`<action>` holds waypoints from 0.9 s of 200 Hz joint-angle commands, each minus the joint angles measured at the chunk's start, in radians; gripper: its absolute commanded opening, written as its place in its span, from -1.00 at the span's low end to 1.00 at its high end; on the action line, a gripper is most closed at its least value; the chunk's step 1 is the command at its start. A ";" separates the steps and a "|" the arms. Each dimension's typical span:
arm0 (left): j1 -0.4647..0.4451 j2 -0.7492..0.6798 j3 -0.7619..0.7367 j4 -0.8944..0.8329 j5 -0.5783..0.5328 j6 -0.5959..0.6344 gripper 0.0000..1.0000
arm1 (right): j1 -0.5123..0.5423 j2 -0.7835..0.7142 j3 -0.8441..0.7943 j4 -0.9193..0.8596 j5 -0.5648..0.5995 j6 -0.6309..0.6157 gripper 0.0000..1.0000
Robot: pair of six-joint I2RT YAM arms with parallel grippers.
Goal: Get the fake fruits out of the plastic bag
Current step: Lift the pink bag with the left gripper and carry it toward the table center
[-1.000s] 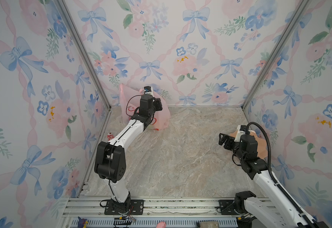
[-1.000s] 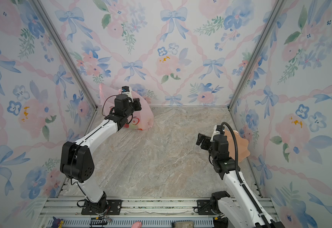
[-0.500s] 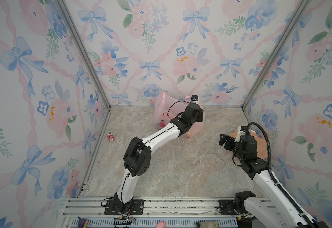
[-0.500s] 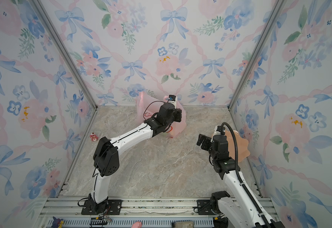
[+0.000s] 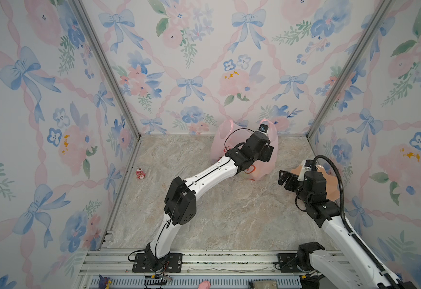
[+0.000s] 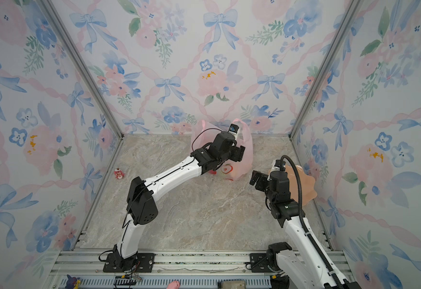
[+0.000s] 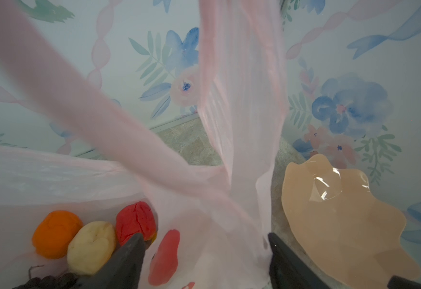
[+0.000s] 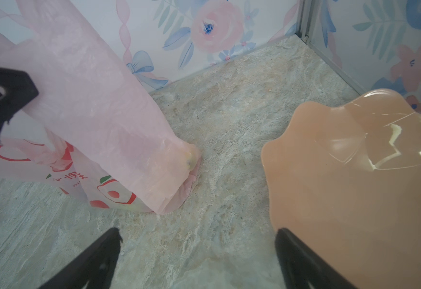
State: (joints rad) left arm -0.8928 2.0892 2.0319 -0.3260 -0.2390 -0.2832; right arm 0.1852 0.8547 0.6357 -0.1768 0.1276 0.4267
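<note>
The plastic bag point(image 5: 218, 142), swung over from the back-left corner, now sits at the tabletop's point(image 5: 229, 212) back edge beside the scalloped plate point(image 8: 342, 200); your left gripper point(image 7: 204, 237) has just spread, your right gripper point(image 8: 196, 232) waits spread, and the fake fruits point(image 7: 91, 247) inside look ready for picking.

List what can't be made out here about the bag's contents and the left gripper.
- Fruit count: the left wrist view shows only an orange fruit, a pale-yellow fruit and a red fruit; the pink film of the plastic bag hides any others.
- The dark lump is cut off by that view's bottom edge.
- The left gripper: in both top views its own wrist hides the fingertips.
- The bag lettering is creased and too small to read.
</note>
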 commanded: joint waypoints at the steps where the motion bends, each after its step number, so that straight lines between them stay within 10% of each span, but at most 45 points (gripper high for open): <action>1: -0.013 -0.204 -0.120 -0.080 0.039 0.075 0.65 | 0.007 -0.006 0.048 -0.026 -0.032 -0.017 0.98; 29: -0.035 -0.387 -0.261 -0.082 -0.014 0.088 0.79 | 0.027 0.002 0.062 -0.024 -0.039 -0.016 0.98; 64: 0.013 -0.471 -0.300 -0.153 -0.330 0.079 0.86 | 0.066 -0.001 0.086 -0.041 -0.022 -0.015 0.96; 130: 0.146 -0.361 -0.226 -0.146 -0.042 0.053 0.90 | 0.151 -0.019 0.118 -0.102 0.029 -0.027 0.94; 180: 0.198 -0.204 -0.109 -0.148 -0.185 -0.010 0.84 | 0.208 -0.004 0.134 -0.118 0.068 -0.032 0.94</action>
State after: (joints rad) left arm -0.7391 1.8393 1.8614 -0.4721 -0.3786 -0.2440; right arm 0.3679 0.8490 0.7273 -0.2607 0.1581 0.4061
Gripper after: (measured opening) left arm 0.931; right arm 0.970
